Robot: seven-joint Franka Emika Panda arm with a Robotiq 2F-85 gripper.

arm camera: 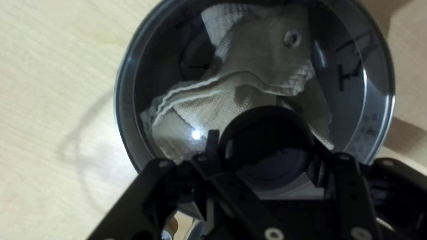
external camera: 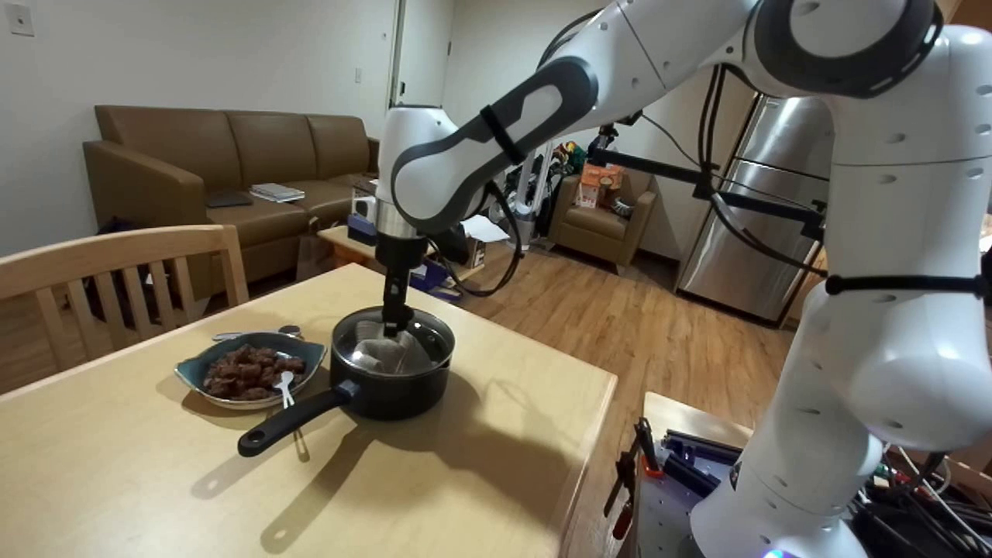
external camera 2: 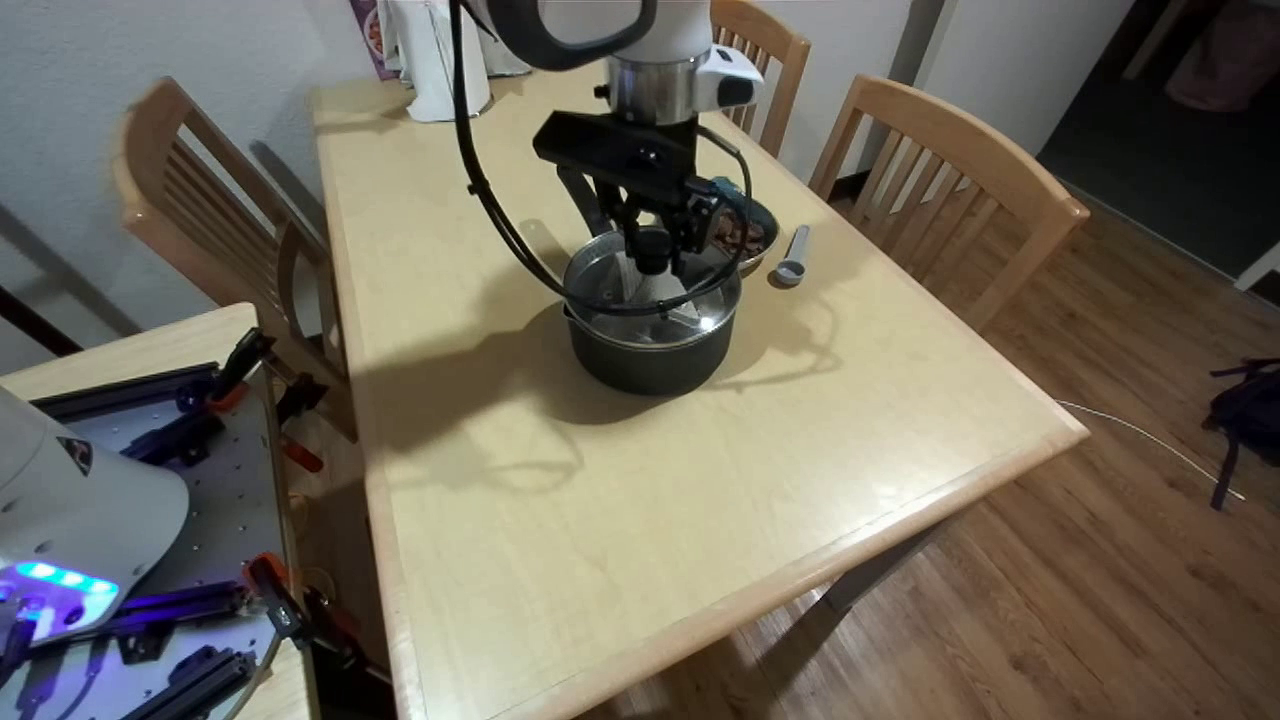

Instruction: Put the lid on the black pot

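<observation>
You can read no text in any view | dark label (external camera 2: 75,455) on robot base (external camera 2: 110,520): too small to make out

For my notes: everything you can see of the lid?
The lid is round, apparently clear glass, with a shiny metallic rim, a small ringed hole and a black knob. It sits roughly level on the black pot, folded cloth showing through. The gripper straddles the knob; whether it grips is unclear.
</observation>
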